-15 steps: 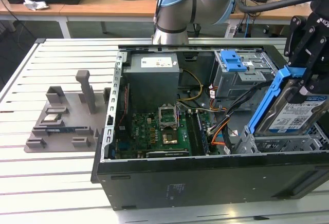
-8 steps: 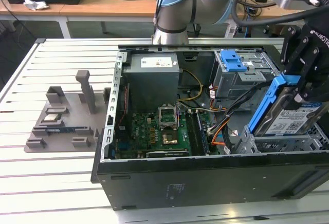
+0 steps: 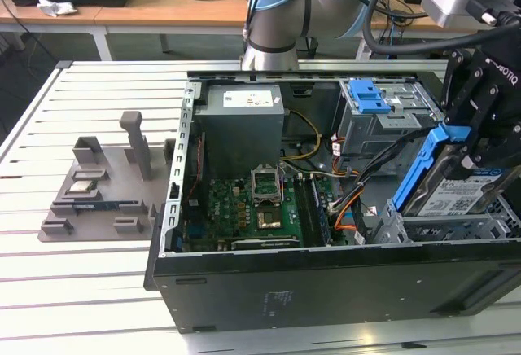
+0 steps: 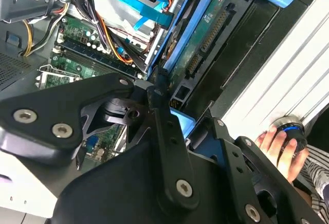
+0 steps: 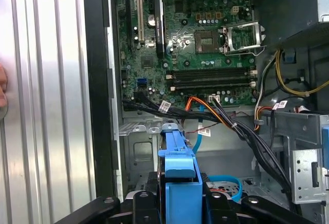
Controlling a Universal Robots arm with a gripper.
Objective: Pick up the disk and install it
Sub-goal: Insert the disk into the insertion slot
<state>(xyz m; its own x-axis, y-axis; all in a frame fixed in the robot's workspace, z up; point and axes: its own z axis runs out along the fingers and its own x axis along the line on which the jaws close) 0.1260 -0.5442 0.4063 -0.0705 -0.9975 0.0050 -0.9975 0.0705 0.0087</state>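
Observation:
The disk [image 3: 453, 195], a silver drive with a white-and-blue label in a blue bracket, hangs tilted on edge over the grey drive bay [image 3: 460, 229] at the exterior view's right end of the open computer case [image 3: 326, 282]. My gripper [image 3: 476, 158] is shut on its upper end. In the second wrist view the disk [image 4: 205, 31] shows its green underside and connector, with the gripper [image 4: 175, 124] clamped on the bracket. In the first wrist view the blue bracket [image 5: 179, 157] stands edge-on between the gripper [image 5: 180, 201] fingers, above the bay floor.
A grey cage with a blue latch [image 3: 370, 94] sits behind the bay. Orange, black and blue cables [image 5: 216, 116] run between motherboard [image 3: 252, 208] and bay. A grey parts fixture [image 3: 106, 192] lies on the slatted table. A person's hand [image 4: 277, 142] rests on a round device.

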